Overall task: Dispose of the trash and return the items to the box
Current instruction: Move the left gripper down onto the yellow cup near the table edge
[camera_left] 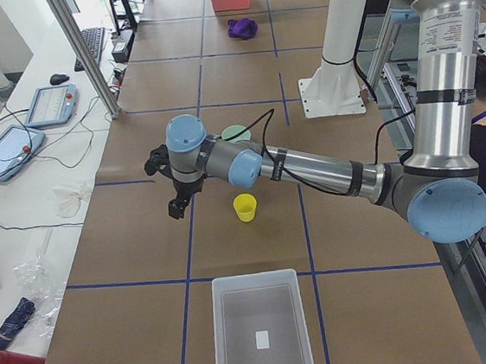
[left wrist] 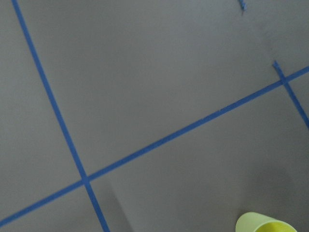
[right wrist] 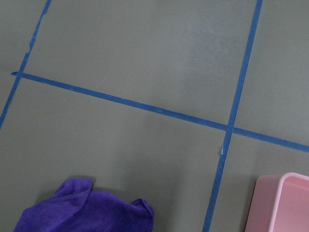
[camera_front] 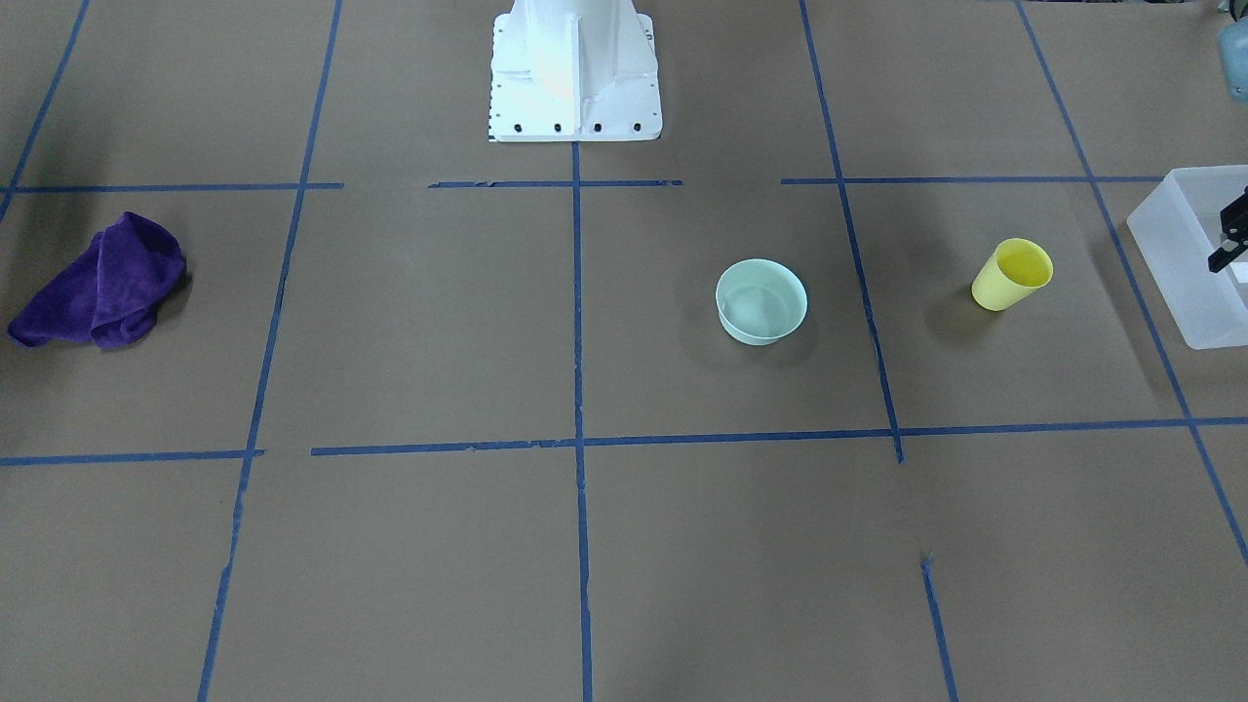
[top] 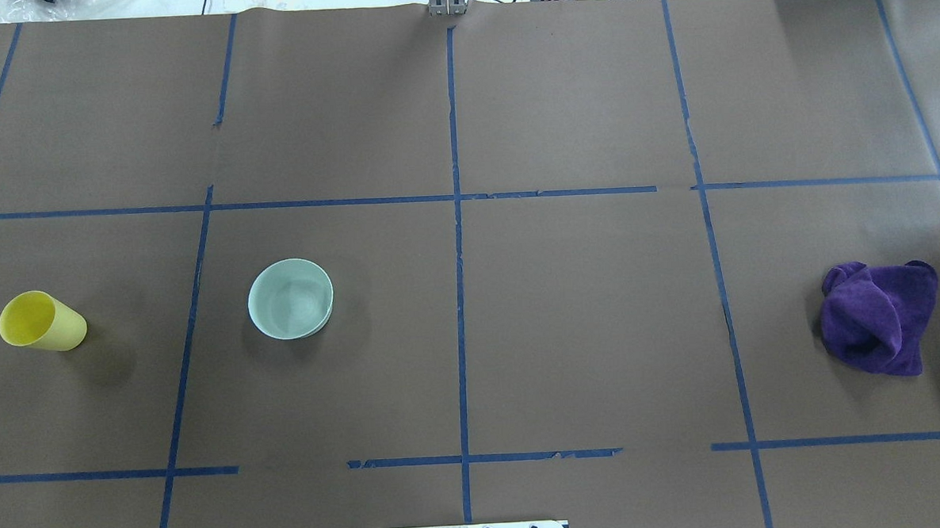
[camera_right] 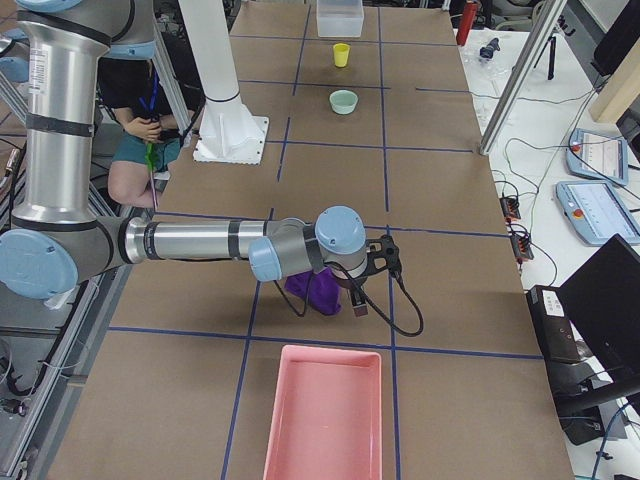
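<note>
Yellow cup [camera_left: 245,208] stands upright near left tool [camera_left: 177,211], not touching

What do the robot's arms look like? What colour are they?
The left arm and right arm are shiny silver tubes with round light-blue caps at the joints. The left gripper and right gripper are small and black, with a thin black cable looping by each wrist.

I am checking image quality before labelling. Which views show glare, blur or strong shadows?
Exterior front-facing: the robot base is overexposed, nearly pure white. Left wrist-mounted: soft overall, with the yellow cup cut off by the bottom edge. Overhead exterior: evenly lit, only faint diffuse shadows beside the yellow cup and the bowl.
</note>
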`<state>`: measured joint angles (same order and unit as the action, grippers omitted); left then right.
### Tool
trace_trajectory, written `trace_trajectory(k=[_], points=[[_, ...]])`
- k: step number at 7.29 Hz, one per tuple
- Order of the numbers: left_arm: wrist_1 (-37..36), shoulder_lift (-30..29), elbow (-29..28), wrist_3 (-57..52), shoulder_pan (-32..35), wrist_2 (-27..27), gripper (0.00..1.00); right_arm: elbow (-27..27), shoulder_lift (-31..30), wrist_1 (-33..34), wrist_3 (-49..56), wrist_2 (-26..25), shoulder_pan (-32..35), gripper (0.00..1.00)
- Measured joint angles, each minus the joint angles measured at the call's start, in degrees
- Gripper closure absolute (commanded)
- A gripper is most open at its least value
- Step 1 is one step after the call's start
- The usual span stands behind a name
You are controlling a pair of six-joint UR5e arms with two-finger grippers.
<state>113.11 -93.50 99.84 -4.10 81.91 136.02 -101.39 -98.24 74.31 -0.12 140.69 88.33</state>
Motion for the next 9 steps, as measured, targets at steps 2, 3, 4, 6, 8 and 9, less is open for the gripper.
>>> trace_trajectory(k=[2,3,4,6,8,9], points=[[18.47,0.94,-3.19,9.69,-0.47,-0.28,0.00,-0.05,0.01,-2.09,-0.90,-0.09,0.00,0.00],[24.49,2.59,-3.60,14.81,-1.75,-1.07,0.00,-0.08,0.16,-2.47,-1.09,-0.04,-0.01,0.00],[28.51,4.98,-3.60,19.95,-4.25,-2.48,0.00,-0.08,0.36,-2.68,-1.12,-0.06,-0.03,0.00],[32.84,9.30,-3.28,32.68,-12.77,-12.38,0.00,0.12,0.46,-2.83,-1.10,-0.31,-0.01,0.00],[37.30,14.69,-3.19,38.86,-19.21,-18.68,0.22,0.15,0.43,-2.85,-1.11,-0.33,0.00,0.00],[39.60,17.09,-3.19,40.35,-20.72,-19.40,0.26,0.17,0.39,-2.83,-1.11,-0.32,0.00,0.00]])
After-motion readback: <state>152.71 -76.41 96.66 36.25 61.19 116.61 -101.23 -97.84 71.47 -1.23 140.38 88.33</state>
